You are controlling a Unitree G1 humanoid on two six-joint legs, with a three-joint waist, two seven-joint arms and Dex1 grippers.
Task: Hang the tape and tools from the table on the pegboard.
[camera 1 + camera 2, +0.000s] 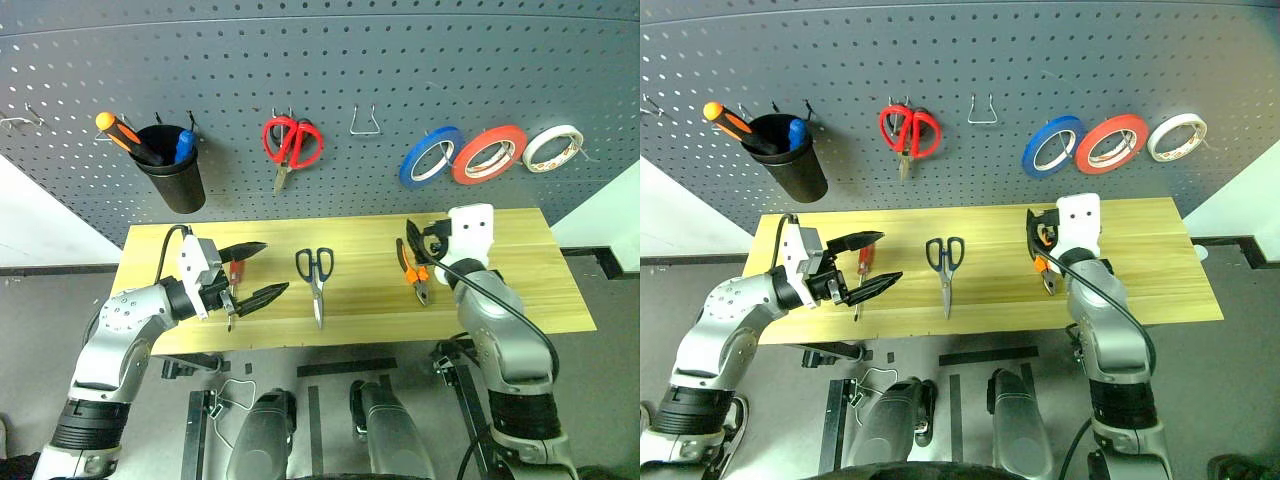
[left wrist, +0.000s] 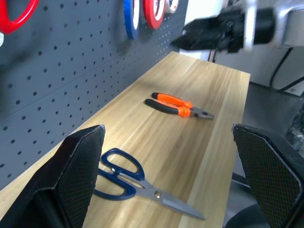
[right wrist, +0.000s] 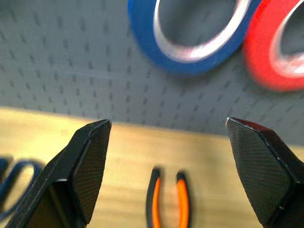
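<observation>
The red tape [image 1: 488, 155] hangs on the dark grey pegboard [image 1: 330, 70], between a blue ring and a white ring. On the table [image 1: 520, 290] lie the blue-handled scissors [image 1: 315, 275], the orange-and-black pliers [image 1: 415, 272] and the small red-handled screwdriver [image 1: 865, 262]. My left gripper [image 1: 273, 267] is open at the table's left, its fingers spread over the screwdriver and pointing towards the scissors. My right gripper [image 1: 422, 232] is open just above the pliers' handles [image 3: 168, 199], facing the pegboard, with nothing between its fingers.
A black cup [image 1: 172, 168] on the pegboard holds an orange-handled screwdriver. Red-handled scissors [image 1: 291, 145] hang beside an empty wire hook [image 1: 366, 122]. The blue ring [image 1: 430, 157] and white ring [image 1: 552, 147] flank the tape. The table's right end is bare wood.
</observation>
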